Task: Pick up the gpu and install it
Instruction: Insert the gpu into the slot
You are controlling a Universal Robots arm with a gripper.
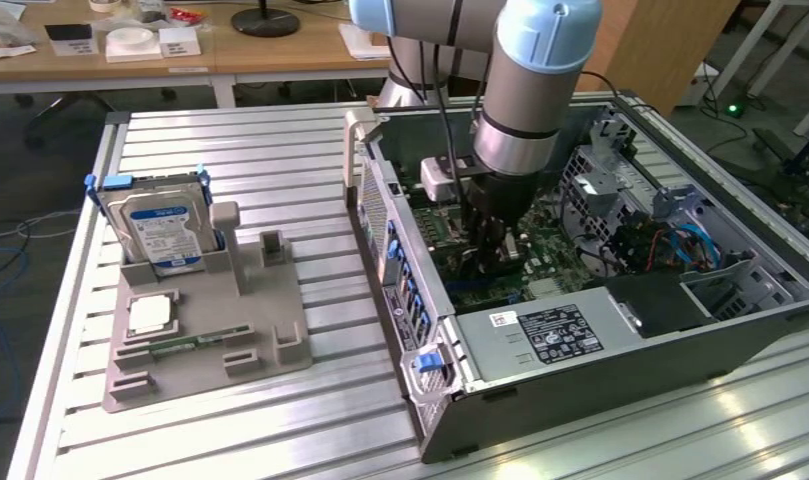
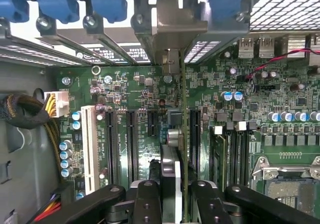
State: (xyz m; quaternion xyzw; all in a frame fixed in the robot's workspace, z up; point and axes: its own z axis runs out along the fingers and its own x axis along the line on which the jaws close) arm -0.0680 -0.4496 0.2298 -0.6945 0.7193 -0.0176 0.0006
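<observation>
1. The computer case [image 1: 604, 330] lies open on the slatted table [image 1: 244, 420], and my arm reaches down into it from above. On the exterior view's left sits a grey holder tray [image 1: 204, 340] with a hard drive [image 1: 161, 232] standing in it.
2. The motherboard [image 2: 280, 109] spreads below my wrist, its long black expansion slots [image 2: 132, 144] running side by side, next to a white slot [image 2: 90, 146].
3. The gpu [image 2: 183, 149] stands on edge inside the case, its green board seen edge-on, with its silver end bracket [image 2: 172, 27] up at the rear slot openings.
4. My gripper [image 2: 172, 196] is closed narrowly on the gpu's upper edge, the black fingers [image 2: 145, 199] pressing from both sides.
5. I judge the card light and stiff but fragile: the grip belongs on the bare board edge and cooler body, not on components, and squarely so it cannot tilt.
</observation>
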